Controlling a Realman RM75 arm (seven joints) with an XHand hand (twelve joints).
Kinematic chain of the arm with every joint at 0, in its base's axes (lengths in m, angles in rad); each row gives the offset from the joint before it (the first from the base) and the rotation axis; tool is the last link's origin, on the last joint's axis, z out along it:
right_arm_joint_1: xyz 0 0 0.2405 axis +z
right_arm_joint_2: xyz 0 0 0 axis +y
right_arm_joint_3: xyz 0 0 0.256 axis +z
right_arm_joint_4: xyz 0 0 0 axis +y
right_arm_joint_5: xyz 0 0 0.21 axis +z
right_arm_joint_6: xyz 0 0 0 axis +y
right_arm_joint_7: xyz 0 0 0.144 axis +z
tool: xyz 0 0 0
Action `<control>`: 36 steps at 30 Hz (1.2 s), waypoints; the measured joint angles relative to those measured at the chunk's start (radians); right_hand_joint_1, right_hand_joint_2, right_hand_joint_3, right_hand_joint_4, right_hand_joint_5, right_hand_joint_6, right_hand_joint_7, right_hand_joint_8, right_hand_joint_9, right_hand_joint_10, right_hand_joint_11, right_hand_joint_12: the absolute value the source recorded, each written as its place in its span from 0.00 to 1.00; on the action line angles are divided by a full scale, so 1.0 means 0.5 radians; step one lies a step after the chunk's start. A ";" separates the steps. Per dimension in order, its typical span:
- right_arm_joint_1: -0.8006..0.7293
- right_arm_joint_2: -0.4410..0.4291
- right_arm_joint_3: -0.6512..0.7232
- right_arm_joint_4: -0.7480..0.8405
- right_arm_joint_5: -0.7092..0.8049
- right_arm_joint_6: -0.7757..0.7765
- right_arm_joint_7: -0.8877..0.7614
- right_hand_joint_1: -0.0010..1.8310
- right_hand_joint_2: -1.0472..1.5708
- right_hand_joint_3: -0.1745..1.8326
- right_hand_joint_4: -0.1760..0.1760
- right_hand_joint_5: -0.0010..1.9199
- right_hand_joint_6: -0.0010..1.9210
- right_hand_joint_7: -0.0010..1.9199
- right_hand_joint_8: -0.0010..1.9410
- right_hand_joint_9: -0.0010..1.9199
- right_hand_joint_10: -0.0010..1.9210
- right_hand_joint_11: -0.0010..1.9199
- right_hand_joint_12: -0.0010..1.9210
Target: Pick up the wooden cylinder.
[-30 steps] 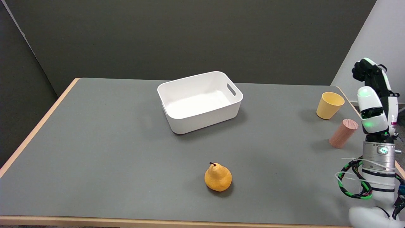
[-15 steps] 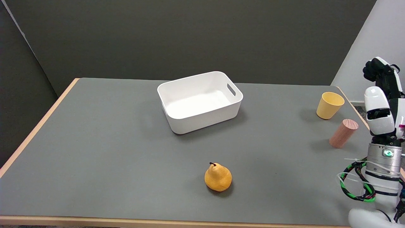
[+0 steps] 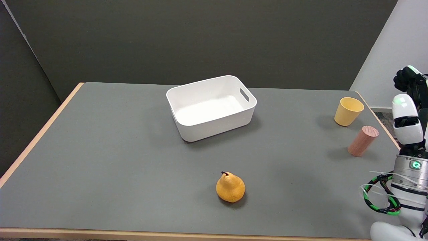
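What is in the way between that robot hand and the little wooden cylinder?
Nothing visible. The right hand is raised at the table's right edge, and only bare table lies between it and the wooden cylinder. The yellow cup stands behind the cylinder, off that path.

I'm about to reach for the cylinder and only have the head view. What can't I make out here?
- Right hand: cut off by the picture's right edge, so how its fingers are set cannot be told.
- Wooden cylinder: its far side faces away from the camera.
- White bin: the near wall hides part of its floor.
- Yellow cup: its bottom inside is unseen.
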 measured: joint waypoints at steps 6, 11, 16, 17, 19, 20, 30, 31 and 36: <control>0.020 -0.001 -0.018 -0.044 0.083 -0.034 0.004 0.15 0.68 0.56 0.20 0.13 0.25 0.16 0.23 0.11 0.42 0.01 0.61; 0.034 -0.001 -0.028 -0.075 0.152 -0.074 0.007 0.14 0.68 0.56 0.19 0.12 0.25 0.16 0.23 0.11 0.42 0.01 0.62; 0.044 -0.001 -0.035 -0.099 0.221 -0.139 0.009 0.13 0.68 0.56 0.16 0.11 0.24 0.15 0.23 0.10 0.42 0.01 0.62; 0.045 -0.001 -0.036 -0.103 0.238 -0.157 0.010 0.13 0.68 0.56 0.16 0.11 0.24 0.15 0.23 0.10 0.42 0.01 0.62; 0.048 -0.001 -0.038 -0.110 0.263 -0.184 0.010 0.13 0.68 0.56 0.16 0.11 0.24 0.14 0.23 0.10 0.42 0.01 0.62; 0.049 -0.001 -0.039 -0.114 0.280 -0.202 0.010 0.13 0.68 0.56 0.16 0.11 0.24 0.14 0.23 0.10 0.42 0.01 0.62; 0.056 -0.002 -0.048 -0.144 0.422 -0.338 0.018 0.12 0.68 0.56 0.12 0.11 0.24 0.15 0.23 0.11 0.43 0.02 0.65; 0.056 -0.002 -0.048 -0.145 0.430 -0.344 0.021 0.12 0.68 0.56 0.11 0.11 0.24 0.15 0.23 0.11 0.43 0.02 0.65; 0.053 -0.005 -0.051 -0.165 0.490 -0.408 0.079 0.11 0.68 0.56 0.07 0.10 0.23 0.15 0.23 0.11 0.43 0.02 0.66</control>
